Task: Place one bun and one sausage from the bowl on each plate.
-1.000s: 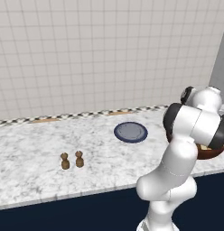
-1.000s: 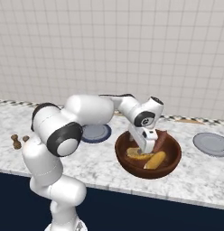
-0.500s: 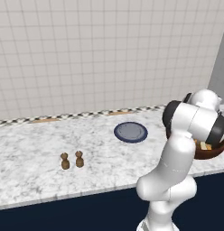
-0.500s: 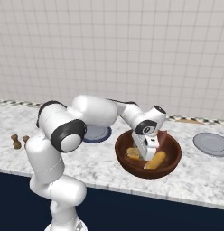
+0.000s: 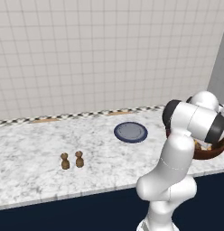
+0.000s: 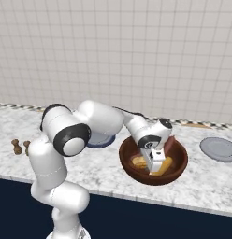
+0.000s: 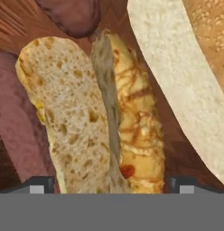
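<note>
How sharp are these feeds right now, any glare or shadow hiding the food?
Hand view: very close, the split toasted bun soft and pixelated, evenly lit, no glare. Right base view: crisp, the open tool down inside the reddish-brown wooden bowl, its interior shaded. Left base view: clear, flat light, the white arm covering most of that bowl.

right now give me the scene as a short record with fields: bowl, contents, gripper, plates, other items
bowl: reddish-brown wooden bowl on the marble counter
contents: open-split bun straight ahead of the gripper, dark red sausages and a pale bun beside it
gripper: gripper open, lowered into the bowl, holding nothing
plates: navy-rimmed plate and paler grey plate, nothing on either that shows
other items: two small brown shakers
</note>
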Available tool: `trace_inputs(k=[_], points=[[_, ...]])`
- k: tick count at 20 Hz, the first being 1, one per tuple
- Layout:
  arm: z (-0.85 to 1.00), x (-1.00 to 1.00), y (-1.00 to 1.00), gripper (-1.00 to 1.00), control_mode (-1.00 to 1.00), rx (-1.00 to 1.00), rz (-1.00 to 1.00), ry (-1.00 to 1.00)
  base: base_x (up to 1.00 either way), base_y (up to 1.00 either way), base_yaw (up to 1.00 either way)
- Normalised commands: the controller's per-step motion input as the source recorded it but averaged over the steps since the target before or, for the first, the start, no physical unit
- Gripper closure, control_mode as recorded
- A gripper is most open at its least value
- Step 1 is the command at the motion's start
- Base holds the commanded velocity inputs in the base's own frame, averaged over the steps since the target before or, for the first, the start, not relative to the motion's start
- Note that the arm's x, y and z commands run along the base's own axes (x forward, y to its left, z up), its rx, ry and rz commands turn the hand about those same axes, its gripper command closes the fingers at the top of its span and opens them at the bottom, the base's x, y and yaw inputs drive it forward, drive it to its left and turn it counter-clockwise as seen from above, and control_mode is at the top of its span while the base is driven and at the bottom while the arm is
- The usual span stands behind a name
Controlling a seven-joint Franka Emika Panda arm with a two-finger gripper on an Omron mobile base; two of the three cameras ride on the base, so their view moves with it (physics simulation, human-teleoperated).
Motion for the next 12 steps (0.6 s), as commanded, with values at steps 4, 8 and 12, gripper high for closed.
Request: trace_inputs(k=[4, 8, 12], points=[[-0.38, 0.15, 0.15, -1.00, -1.00, 0.00, 0.00, -0.03, 0.00, 0.00, 0.00], [-0.73, 0.13, 0.23, -1.00, -1.00, 0.00, 0.01, 0.00, 0.00, 0.00, 0.00], [-0.90, 0.00, 0.06, -1.00, -1.00, 0.00, 0.03, 0.00, 0.00, 0.00, 0.00]])
